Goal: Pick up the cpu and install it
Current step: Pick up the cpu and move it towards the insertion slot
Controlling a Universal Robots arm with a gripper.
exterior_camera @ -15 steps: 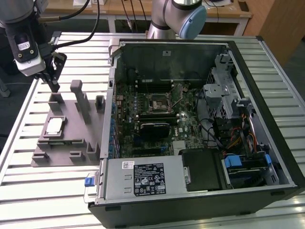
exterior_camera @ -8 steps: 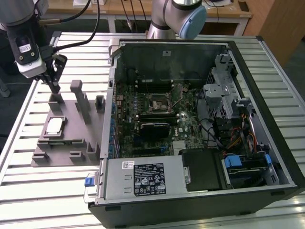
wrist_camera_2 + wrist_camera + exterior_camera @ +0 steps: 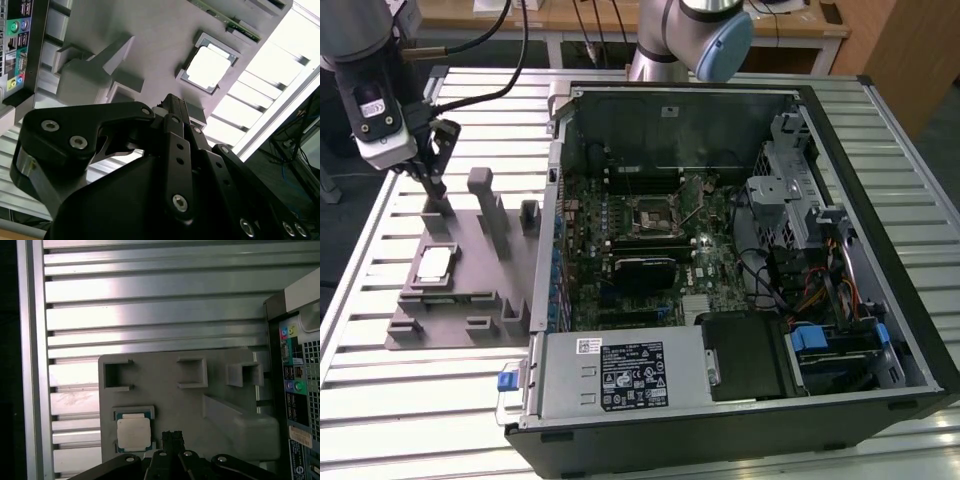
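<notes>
Cpu (image 3: 133, 434) lies flat in a recess at the tray's (image 3: 190, 405) edge farthest from the computer case (image 3: 300, 390). The gripper (image 3: 172, 437), clenched and empty, hovers just beside the cpu.

Small flat square cpu (image 3: 433, 264), silvery top, pale rim, lying flat in a pocket of the grey tray (image 3: 470, 280)

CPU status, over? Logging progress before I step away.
The gripper over the grey tray, close beside the cpu. It lies flat in its recess, not yet lifted. Nothing lying on it.
</notes>
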